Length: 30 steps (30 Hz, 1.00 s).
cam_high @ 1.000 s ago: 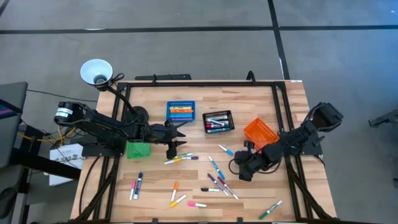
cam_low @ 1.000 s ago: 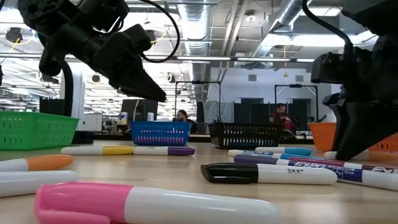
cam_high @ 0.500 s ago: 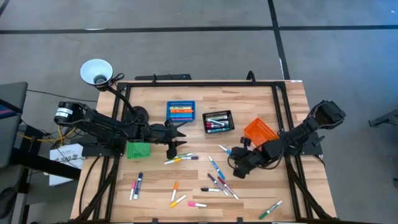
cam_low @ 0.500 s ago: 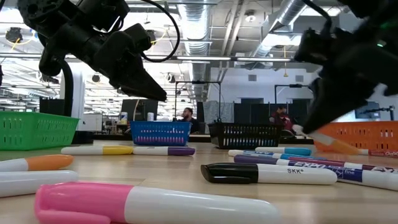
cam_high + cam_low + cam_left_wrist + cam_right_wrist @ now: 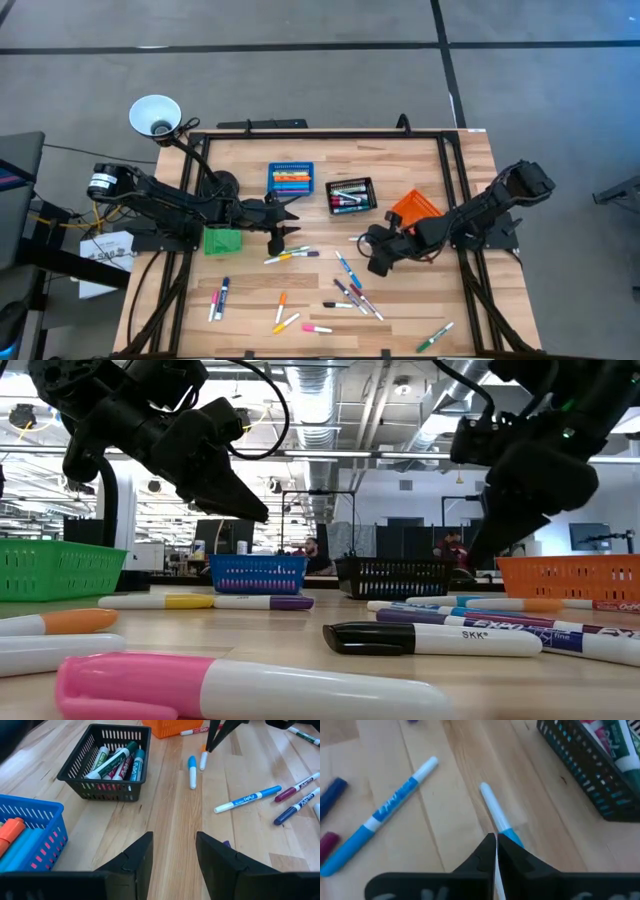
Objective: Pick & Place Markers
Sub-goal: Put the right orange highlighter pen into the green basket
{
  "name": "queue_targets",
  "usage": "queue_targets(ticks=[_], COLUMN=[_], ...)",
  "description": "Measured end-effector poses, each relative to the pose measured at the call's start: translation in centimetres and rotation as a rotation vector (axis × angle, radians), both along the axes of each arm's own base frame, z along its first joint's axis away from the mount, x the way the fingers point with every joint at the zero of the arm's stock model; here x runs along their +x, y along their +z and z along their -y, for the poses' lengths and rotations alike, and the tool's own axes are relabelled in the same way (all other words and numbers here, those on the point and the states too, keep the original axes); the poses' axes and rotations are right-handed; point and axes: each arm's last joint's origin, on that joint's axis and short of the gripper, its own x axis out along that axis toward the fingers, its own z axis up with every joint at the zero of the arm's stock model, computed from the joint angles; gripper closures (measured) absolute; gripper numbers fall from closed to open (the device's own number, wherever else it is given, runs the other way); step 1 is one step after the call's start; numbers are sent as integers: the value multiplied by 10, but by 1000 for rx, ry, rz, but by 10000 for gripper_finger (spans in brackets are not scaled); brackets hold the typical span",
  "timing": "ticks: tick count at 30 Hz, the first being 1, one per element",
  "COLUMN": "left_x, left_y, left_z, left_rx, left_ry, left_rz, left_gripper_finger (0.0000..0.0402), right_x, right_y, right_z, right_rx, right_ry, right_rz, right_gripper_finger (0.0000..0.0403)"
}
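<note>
text: "SKK" | on: black-capped marker [image 5: 432, 639] barrel | view: low | others: "EXPO", "fine"

In the right wrist view, the closed right gripper [image 5: 495, 851] covers the near end of a white marker with a blue cap [image 5: 496, 817], so contact between them cannot be told. The black mesh plastic bin [image 5: 590, 770] is cut off at the edge there. In the low view, the big pink-capped white marker [image 5: 240, 685] is blurred, and 2 people far behind are too small to make out.
</note>
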Motion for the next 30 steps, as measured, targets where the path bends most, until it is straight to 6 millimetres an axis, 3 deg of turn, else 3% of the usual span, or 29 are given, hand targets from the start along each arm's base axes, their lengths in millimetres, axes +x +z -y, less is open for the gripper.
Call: queue_targets(ticks=[6, 13, 18, 22, 30], left_x=[0, 0, 0, 0, 0], left_y=[0, 0, 0, 0, 0], left_z=[0, 0, 0, 0, 0], left_rx=[0, -3, -3, -3, -3], left_ry=[0, 1, 1, 1, 1], left_rz=[0, 0, 0, 0, 6], left_gripper_finger=[257, 257, 257, 257, 257], right_x=[-6, -23, -29, -29, -38], right_y=[-3, -10, -18, -21, -33], right_z=[2, 6, -2, -8, 4], right_rx=[-25, -4, 49, 29, -27], right_ry=[-3, -154, -101, -29, -90], right_rz=[-69, -182, -175, -131, -127], right_gripper_finger=[359, 289, 254, 240, 243])
